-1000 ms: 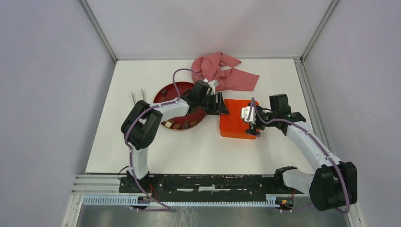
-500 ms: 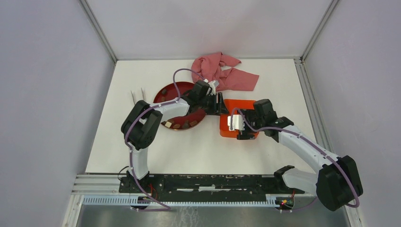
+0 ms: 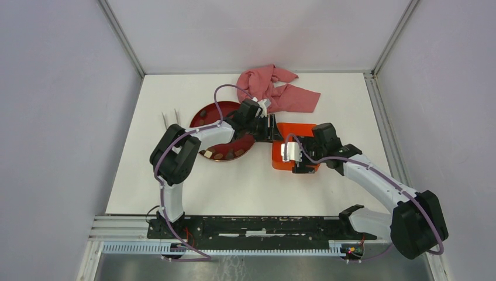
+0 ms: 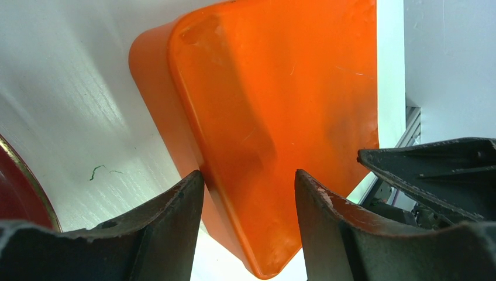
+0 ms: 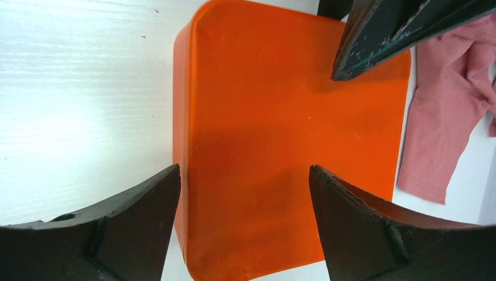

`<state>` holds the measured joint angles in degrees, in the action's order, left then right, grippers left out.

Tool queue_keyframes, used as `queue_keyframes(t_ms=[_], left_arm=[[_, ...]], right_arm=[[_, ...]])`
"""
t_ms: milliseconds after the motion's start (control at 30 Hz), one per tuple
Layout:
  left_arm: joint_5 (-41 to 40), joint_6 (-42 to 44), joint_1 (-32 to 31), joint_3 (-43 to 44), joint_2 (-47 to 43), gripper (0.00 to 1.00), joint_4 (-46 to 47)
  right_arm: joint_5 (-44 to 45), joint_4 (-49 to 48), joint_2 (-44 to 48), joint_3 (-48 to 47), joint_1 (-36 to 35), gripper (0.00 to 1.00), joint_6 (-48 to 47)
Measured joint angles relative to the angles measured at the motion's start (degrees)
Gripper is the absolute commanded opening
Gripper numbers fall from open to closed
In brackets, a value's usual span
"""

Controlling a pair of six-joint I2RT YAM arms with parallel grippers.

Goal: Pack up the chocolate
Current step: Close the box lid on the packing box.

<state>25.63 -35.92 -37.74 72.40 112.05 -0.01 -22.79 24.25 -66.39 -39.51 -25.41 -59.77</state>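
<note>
The chocolate [image 3: 221, 155], small brown and tan pieces, lies on the near part of the round dark-red plate [image 3: 202, 115]. The orange square tin [image 3: 289, 136] sits right of the plate and shows a smooth closed top [image 5: 281, 117]. My left gripper [image 3: 274, 129] is open, its jaws straddling the tin's left corner [image 4: 247, 175]. My right gripper [image 3: 304, 164] is open over the tin's near edge [image 5: 243, 170], with nothing between the jaws. A finger of the left gripper [image 5: 380, 35] shows in the right wrist view. No chocolate shows in either wrist view.
A crumpled pink cloth [image 3: 275, 91] lies behind the tin and also shows in the right wrist view [image 5: 438, 129]. Two thin white sticks [image 3: 171, 119] lie left of the plate. The plate's rim [image 4: 17, 175] is at the left wrist view's left edge.
My right arm lowered its gripper a little over the tin and turned it. The left arm, tin and plate have not moved.
</note>
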Motion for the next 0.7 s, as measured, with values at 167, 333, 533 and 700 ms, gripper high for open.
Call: queue_keyframes(t_ms=[167, 333, 533, 700], left_arm=[[0.0, 0.0, 0.0, 0.1, 0.0, 0.64, -0.2], [0.0, 0.0, 0.0, 0.5, 0.0, 0.65, -0.5], [-0.1, 1.1, 0.0, 2.6, 0.3, 0.83, -1.4], [-1.2, 1.5, 0.0, 3.8, 0.3, 0.82, -2.4]], right_arm=[[2.9, -0.7, -1.8, 0.0, 0.0, 0.83, 2.5], [4.8, -0.9, -1.9, 0.0, 0.0, 0.83, 3.9], [4.8, -1.0, -1.1, 0.0, 0.0, 0.86, 4.5], [3.1, -0.8, 0.0, 0.0, 0.1, 0.87, 4.7]])
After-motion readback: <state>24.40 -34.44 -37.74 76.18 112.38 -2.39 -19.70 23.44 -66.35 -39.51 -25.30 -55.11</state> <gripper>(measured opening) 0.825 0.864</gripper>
